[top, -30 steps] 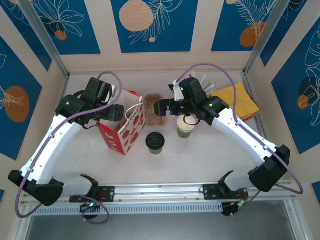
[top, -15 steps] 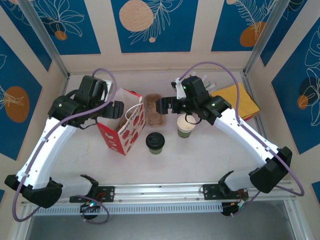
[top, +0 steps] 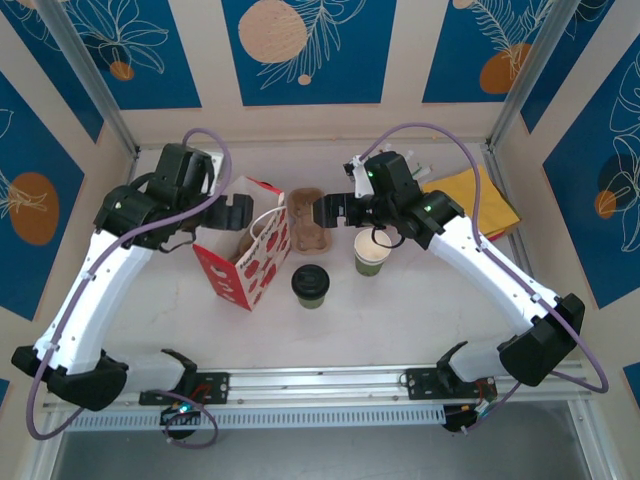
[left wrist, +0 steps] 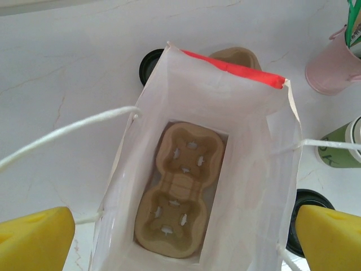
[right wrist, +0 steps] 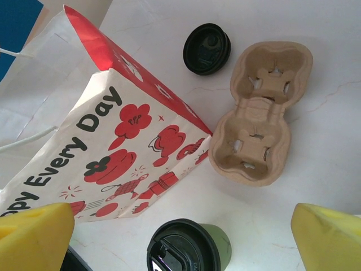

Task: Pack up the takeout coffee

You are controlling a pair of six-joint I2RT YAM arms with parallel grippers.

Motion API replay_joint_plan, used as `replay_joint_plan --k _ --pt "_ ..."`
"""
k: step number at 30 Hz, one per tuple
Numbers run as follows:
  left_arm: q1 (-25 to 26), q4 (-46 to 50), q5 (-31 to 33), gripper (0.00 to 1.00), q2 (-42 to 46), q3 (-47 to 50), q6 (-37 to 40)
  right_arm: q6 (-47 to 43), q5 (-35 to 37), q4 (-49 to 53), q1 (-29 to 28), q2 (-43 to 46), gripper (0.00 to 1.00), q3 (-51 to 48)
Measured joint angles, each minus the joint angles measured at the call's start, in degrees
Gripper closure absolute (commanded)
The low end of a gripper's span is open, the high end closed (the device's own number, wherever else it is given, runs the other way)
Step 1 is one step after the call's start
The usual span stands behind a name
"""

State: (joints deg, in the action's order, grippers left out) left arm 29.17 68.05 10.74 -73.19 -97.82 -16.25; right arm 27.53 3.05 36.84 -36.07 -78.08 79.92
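The takeout coffee (top: 311, 285), a small green cup with a black lid, stands on the table in front of the red-and-white paper bag (top: 243, 255). In the right wrist view the coffee (right wrist: 189, 249) sits low between my open right fingers (right wrist: 330, 237). My right gripper (top: 325, 213) hovers over the table's brown cup carrier (top: 312, 224), empty. My left gripper (top: 235, 212) hangs open above the bag's mouth (left wrist: 225, 113). A second brown carrier (left wrist: 180, 189) lies flat on the bag's bottom. The coffee stands clear of the bag.
A lidless green cup (top: 372, 253) stands right of the coffee. A loose black lid (right wrist: 207, 48) lies behind the carrier (right wrist: 262, 113). A pink cup (left wrist: 333, 68) stands at the back. Yellow paper (top: 480, 200) lies far right. The bag's white string handles (left wrist: 67, 130) stick out.
My left arm has lifted back from the bag and now sits higher over its open mouth. The right gripper shifted slightly and then held still.
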Motion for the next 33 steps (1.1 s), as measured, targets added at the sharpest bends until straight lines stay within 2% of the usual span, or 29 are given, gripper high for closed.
replay_joint_plan --k 11,20,27,33 --pt "0.0 0.37 -0.11 0.0 -4.44 -7.1 -0.44 5.07 3.61 4.17 -0.57 0.11 0.01 1.01" --pt "0.46 0.46 -1.99 0.01 -3.63 -10.51 -0.74 9.46 7.98 9.22 -2.58 0.35 0.01 1.14" --pt "4.44 0.61 -2.89 0.01 -3.56 -13.07 -1.22 10.73 8.61 10.93 -2.6 3.08 0.01 0.48" --pt "11.98 1.03 -0.13 0.01 -8.39 -18.05 -3.52 10.45 8.11 11.06 -2.43 9.55 0.01 -3.89"
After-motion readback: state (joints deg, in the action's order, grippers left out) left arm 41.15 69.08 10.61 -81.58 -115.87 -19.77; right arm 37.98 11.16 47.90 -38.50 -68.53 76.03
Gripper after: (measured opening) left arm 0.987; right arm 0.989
